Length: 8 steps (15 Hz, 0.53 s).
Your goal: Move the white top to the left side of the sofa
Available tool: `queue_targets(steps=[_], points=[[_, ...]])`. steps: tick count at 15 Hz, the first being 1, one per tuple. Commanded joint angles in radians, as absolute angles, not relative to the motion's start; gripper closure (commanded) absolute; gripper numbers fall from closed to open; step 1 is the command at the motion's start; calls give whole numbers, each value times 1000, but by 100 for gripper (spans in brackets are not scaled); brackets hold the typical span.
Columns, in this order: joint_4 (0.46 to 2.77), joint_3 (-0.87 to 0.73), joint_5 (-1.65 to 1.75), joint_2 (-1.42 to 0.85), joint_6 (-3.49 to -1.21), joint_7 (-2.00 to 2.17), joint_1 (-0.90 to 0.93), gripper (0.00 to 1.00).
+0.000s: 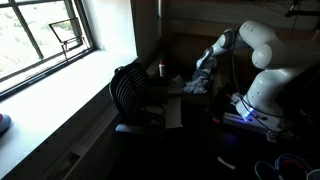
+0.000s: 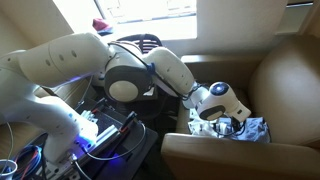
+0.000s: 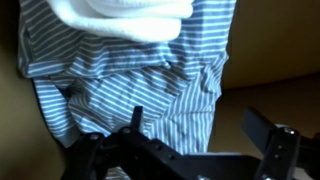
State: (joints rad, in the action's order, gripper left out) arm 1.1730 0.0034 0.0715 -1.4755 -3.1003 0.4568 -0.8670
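In the wrist view the white top (image 3: 125, 20) lies at the upper edge, on top of a blue-and-white striped garment (image 3: 150, 85) spread on the brown sofa (image 3: 275, 50). My gripper (image 3: 198, 116) is open and empty just above the striped garment, its two dark fingers spread apart. In both exterior views the gripper (image 2: 226, 122) (image 1: 204, 78) points down at the pile of clothes (image 2: 252, 130) on the sofa seat. The white top is visible in the pile in the second exterior view.
The sofa's backrest (image 2: 290, 70) and front armrest (image 2: 230, 155) enclose the seat. A black mesh chair (image 1: 130, 90) stands by the window (image 1: 45, 35). The robot's base with cables (image 2: 95, 130) sits beside the sofa.
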Motion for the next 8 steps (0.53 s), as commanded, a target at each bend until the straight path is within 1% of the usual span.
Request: queue_targets(steps=[1, 4, 5, 6, 8], points=[[1188, 235, 171, -1475, -3091, 215, -1017, 0], [1233, 408, 152, -1477, -3020, 9, -1108, 0], [1197, 314, 155, -1478, -3060, 125, -1047, 0], [1206, 357, 154, -1478, -3042, 76, -1068, 0], [1213, 382, 154, -1478, -3036, 49, -1080, 0]])
